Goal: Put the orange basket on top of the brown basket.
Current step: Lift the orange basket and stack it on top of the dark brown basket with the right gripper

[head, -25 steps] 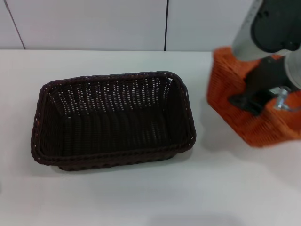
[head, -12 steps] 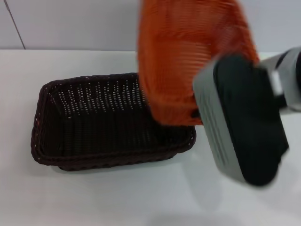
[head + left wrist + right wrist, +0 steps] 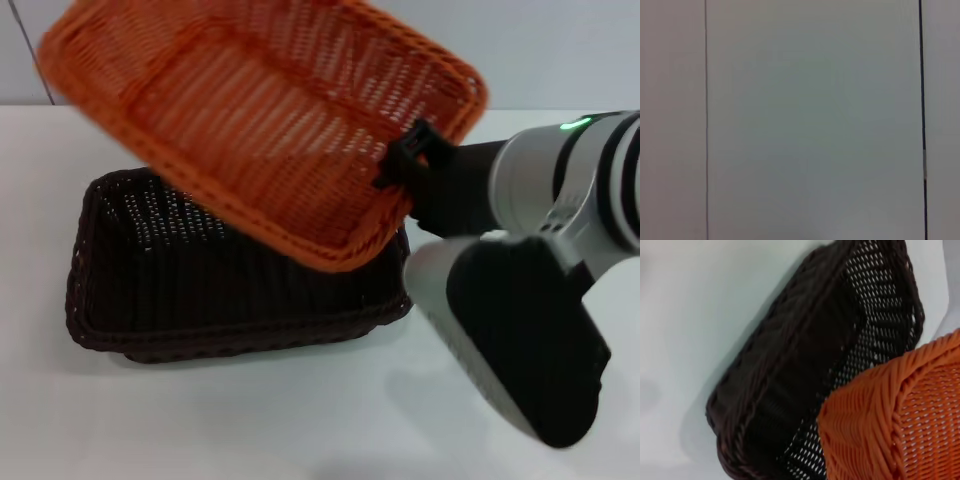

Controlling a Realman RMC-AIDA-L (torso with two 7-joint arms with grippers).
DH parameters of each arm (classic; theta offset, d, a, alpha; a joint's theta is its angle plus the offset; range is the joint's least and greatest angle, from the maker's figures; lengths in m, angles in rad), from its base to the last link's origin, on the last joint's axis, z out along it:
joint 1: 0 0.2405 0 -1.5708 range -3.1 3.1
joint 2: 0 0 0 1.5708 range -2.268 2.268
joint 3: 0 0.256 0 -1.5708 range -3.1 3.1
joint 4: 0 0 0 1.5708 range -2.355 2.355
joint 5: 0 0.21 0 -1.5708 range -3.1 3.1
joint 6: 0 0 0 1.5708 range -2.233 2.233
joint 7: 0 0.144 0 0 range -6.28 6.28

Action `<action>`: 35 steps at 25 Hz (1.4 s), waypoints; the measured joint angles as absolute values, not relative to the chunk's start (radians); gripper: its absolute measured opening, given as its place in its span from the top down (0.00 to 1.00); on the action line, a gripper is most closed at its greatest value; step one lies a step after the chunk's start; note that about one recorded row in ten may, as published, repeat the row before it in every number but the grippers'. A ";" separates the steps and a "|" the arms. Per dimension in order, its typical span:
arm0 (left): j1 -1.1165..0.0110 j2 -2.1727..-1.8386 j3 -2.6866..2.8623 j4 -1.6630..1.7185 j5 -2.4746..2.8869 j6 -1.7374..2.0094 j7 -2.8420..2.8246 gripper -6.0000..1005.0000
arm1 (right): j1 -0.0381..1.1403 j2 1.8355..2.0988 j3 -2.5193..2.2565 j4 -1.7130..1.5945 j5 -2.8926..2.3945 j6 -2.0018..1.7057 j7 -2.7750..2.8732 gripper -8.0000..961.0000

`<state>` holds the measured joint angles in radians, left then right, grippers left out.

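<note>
The orange basket (image 3: 270,110) hangs tilted in the air over the brown basket (image 3: 200,290), its open side facing me and its near rim low over the brown basket's right part. My right gripper (image 3: 405,160) is shut on the orange basket's right rim. The brown basket stands on the white table (image 3: 300,420). In the right wrist view the orange basket's corner (image 3: 900,425) overlaps the brown basket (image 3: 820,365). My left gripper is out of view; the left wrist view holds only a pale wall.
My right arm's grey and black forearm (image 3: 520,330) reaches over the table's right side, close to the brown basket's right end. A white tiled wall (image 3: 560,50) rises behind the table.
My right gripper has lifted the orange basket from the table's right side and swung it left, so it now hangs tilted above the brown basket. The brown basket has not moved.
</note>
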<state>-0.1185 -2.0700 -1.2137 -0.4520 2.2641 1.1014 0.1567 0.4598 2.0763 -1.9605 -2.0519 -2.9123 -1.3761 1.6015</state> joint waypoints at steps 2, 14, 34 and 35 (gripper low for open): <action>-0.124 -2.071 -1.214 -0.452 2.262 1.097 0.148 0.28 | 0.416 2.075 -1.991 -2.039 -2.912 -1.304 1.517 0.69; -0.127 -2.073 -1.206 -0.462 2.239 1.084 0.143 0.28 | 0.307 2.068 -2.017 -1.960 -2.917 -1.126 1.352 0.65; -0.123 -2.070 -1.166 -0.460 2.239 1.083 0.135 0.28 | 0.213 2.056 -2.106 -1.999 -2.917 -1.100 1.443 0.52; -0.121 -2.070 -1.165 -0.459 2.244 1.083 0.135 0.28 | 0.202 2.058 -2.126 -2.020 -2.917 -1.123 1.449 0.50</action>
<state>-0.1207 -2.0695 -1.1651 -0.4594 2.2438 1.0830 0.1348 0.2025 2.0582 -2.1263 -2.0195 -2.9165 -1.1230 1.4491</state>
